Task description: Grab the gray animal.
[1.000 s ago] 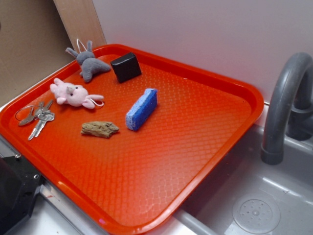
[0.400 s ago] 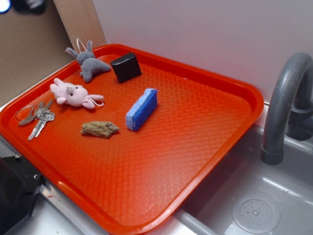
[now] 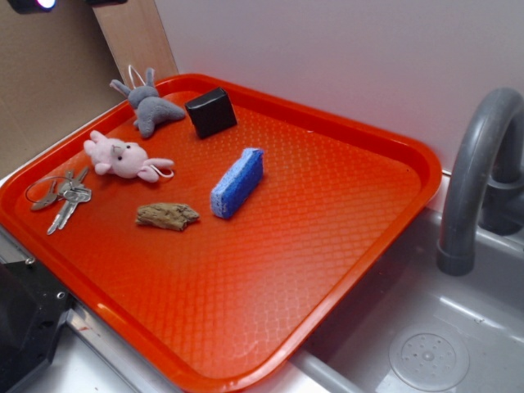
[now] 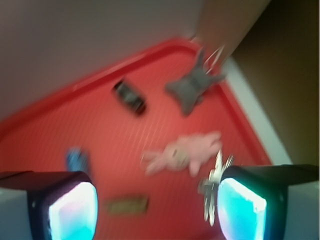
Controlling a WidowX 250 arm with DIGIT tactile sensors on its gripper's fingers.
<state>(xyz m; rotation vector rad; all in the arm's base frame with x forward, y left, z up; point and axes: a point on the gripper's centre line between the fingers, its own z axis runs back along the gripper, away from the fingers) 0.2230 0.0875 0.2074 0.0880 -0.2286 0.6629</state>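
Nothing on the tray (image 3: 385, 176) moved; gray animal (image 3: 150, 105) untouched.

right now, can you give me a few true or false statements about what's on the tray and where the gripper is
1. The gray animal lies in the far corner of the orange tray, beside the black block. True.
2. The gripper holds the gray animal. False: it is open and empty, above the tray.
3. The blue sponge touches the pink plush. False: they lie apart.
4. The keys lie near the pink plush. True.
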